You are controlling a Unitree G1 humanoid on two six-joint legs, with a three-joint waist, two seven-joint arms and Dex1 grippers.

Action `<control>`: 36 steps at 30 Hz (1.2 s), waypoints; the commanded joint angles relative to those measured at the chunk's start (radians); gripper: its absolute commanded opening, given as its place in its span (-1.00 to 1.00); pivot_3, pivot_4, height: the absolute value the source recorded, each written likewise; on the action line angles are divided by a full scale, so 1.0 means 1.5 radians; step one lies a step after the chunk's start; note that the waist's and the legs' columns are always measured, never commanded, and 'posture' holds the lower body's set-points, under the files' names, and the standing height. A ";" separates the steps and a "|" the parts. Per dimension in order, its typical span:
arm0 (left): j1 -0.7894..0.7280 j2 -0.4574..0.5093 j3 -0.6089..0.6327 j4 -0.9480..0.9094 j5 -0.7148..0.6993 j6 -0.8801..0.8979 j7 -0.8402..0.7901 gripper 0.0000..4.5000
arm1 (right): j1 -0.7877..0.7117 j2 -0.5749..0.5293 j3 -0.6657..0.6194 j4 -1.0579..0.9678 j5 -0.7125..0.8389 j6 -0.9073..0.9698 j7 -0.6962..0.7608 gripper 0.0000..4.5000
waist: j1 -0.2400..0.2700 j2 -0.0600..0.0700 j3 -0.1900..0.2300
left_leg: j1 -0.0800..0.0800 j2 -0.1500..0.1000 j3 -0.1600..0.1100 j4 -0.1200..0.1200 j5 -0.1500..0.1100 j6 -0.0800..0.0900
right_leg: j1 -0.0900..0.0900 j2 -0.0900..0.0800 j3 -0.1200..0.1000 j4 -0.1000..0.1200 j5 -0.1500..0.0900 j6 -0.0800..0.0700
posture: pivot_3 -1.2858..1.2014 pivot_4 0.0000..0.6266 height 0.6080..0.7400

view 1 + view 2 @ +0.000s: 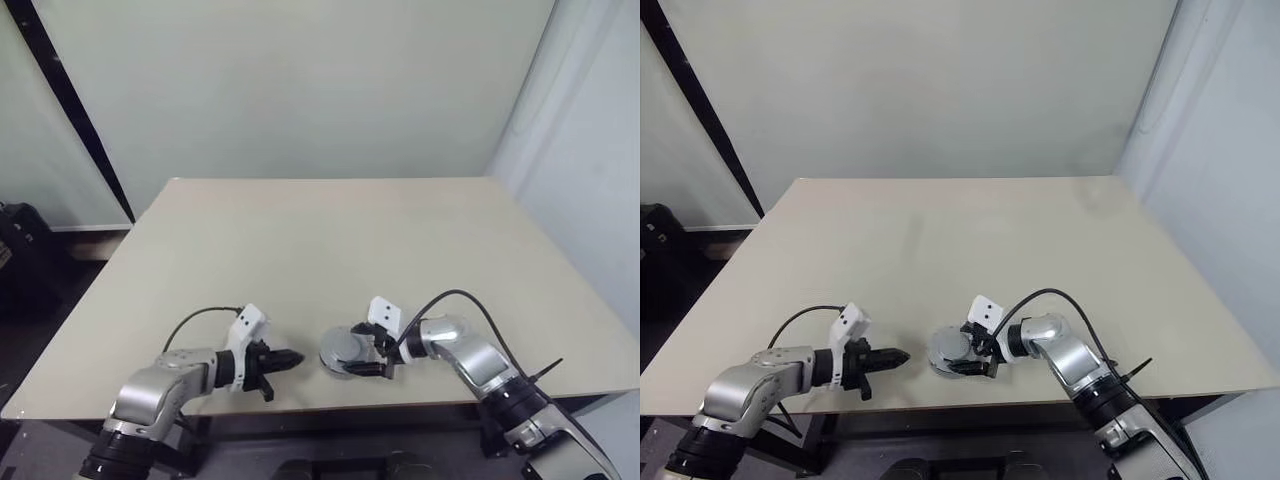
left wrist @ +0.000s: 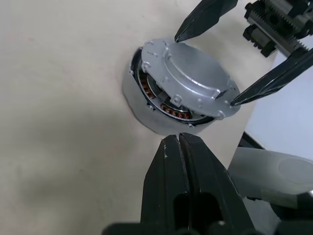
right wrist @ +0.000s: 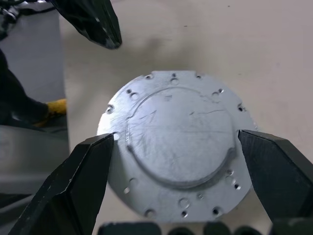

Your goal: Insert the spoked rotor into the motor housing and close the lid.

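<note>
The motor housing point(image 2: 141, 104), a short silver can with copper windings showing at its top, stands near the table's front edge. The lid point(image 2: 188, 73), a flat silver disc with small holes round its rim, lies tilted on top of it, with a gap on one side. My right gripper point(image 3: 176, 137) is open wide, one fingertip point(image 2: 182, 33) on each side of the lid at its rim; whether they press on it is unclear. My left gripper point(image 1: 288, 359) is shut and empty, its tips just short of the housing's wall. The spoked rotor is hidden.
The beige table point(image 1: 320, 240) stretches wide behind the housing. Its front edge runs just below both arms. A pale wall stands at the back, a dark bag point(image 1: 20, 260) sits on the floor at far left, and a black cable point(image 1: 470, 300) loops off my right wrist.
</note>
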 commanded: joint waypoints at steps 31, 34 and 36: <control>-0.005 -0.003 0.020 -0.036 -0.012 0.021 0.028 -1.00 | -0.001 0.045 0.001 -0.110 -0.030 0.212 -0.095 0.43 | 0.000 0.000 0.000 | 0.009 0.000 0.000 0.001 0.000 -0.001 | 0.006 0.000 0.000 0.005 0.000 0.000 | 0.03 -1.00 1.00; -0.003 -0.003 0.021 -0.038 -0.013 0.022 0.029 -1.00 | -0.001 0.052 0.004 -0.119 -0.027 0.237 -0.105 0.43 | 0.000 0.000 0.000 | 0.009 0.000 0.000 0.000 0.000 -0.001 | 0.006 0.000 0.000 0.005 -0.001 0.000 | 0.03 -1.00 1.00; -0.001 -0.003 0.022 -0.039 -0.014 0.023 0.029 -1.00 | -0.002 0.055 0.005 -0.123 -0.025 0.254 -0.111 0.43 | 0.000 0.000 0.000 | 0.009 0.000 0.000 0.000 0.000 -0.001 | 0.006 0.000 0.000 0.004 -0.001 0.000 | 0.03 -1.00 1.00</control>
